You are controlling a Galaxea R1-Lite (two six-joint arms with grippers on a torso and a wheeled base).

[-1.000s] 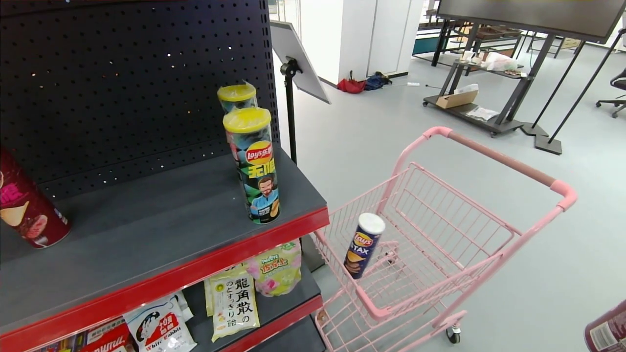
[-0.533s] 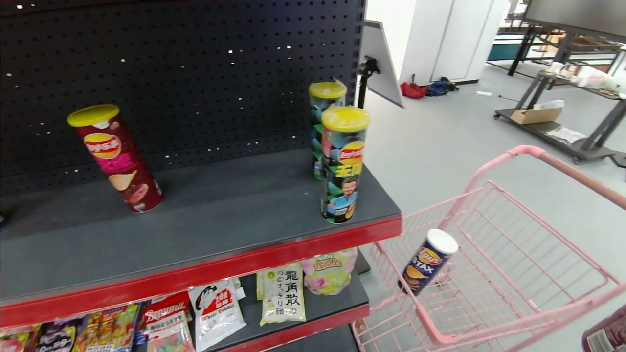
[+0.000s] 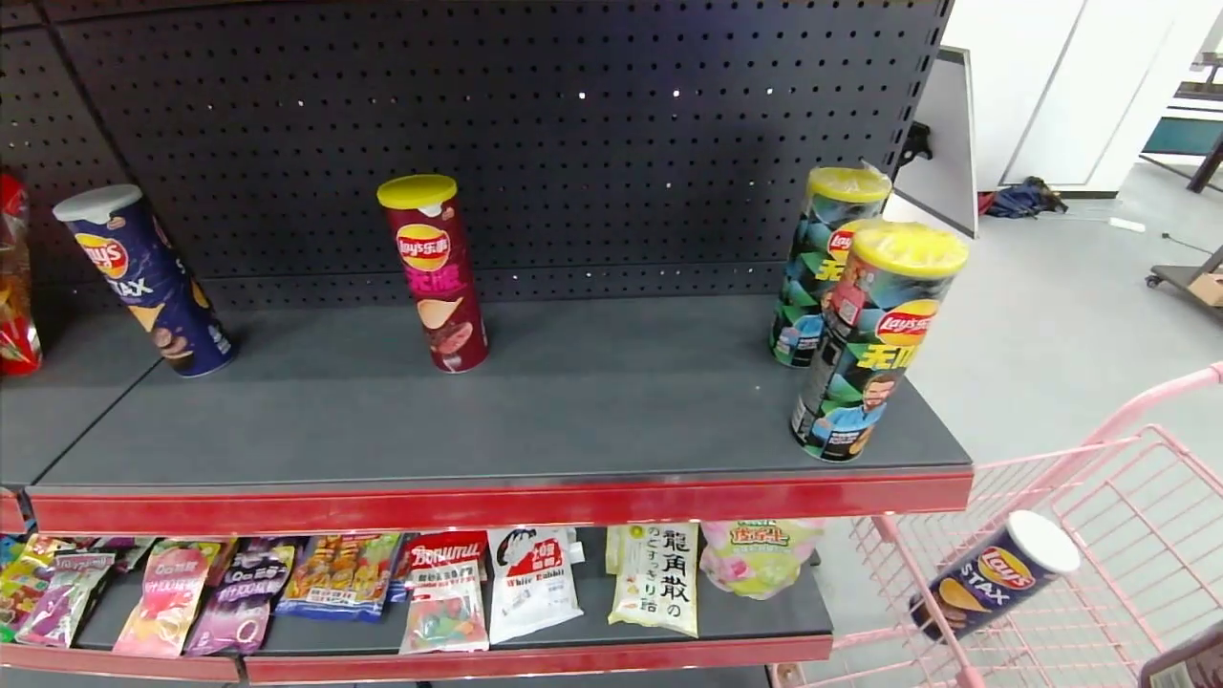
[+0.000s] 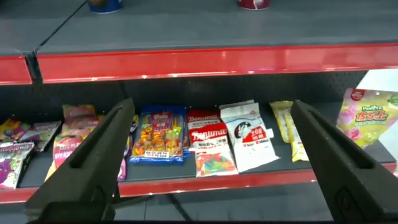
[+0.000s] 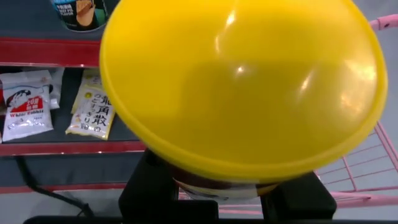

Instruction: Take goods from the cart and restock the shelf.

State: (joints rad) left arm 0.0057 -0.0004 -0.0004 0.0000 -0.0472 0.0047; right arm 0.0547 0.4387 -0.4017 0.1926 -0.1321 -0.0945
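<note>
The right tool (image 5: 225, 190) is clamped on the gripped can (image 5: 239, 87). A dark finger presses on each side of its body just under the wide yellow lid, and the lid hides nearly all of the can and most of both fingers. In the head view a dark red corner of that can (image 3: 1185, 662) pokes in at 4 o'clock, cut off by the picture's edge.

The left tool (image 4: 210, 106) is spread wide with nothing between its two dark fingers. It hangs in front of the lower shelf (image 4: 205, 180), facing a row of snack bags (image 4: 249, 140); the fingers cover part of the bags at either end.

Four cans stand upright on the upper shelf (image 3: 573, 420). The blue can (image 3: 143, 282) is at 9 o'clock and the maroon can (image 3: 435, 272) at 10 o'clock, well apart from each other. At 3 o'clock, by the shelf's end, the front green can (image 3: 874, 344) stands near the red front edge. The rear green can (image 3: 826, 268) is at its 11 o'clock and partly covered by it; whether the two touch cannot be told. A red bag (image 3: 14, 277) at the far 9 o'clock edge is mostly cut off.

The pink cart (image 3: 1175, 387) sits at 4 o'clock, cropped by the right and bottom edges. The cart's can (image 3: 994, 578), blue with a white lid, lies tilted inside it with the lid toward 2 o'clock and its base behind the wire wall.
</note>
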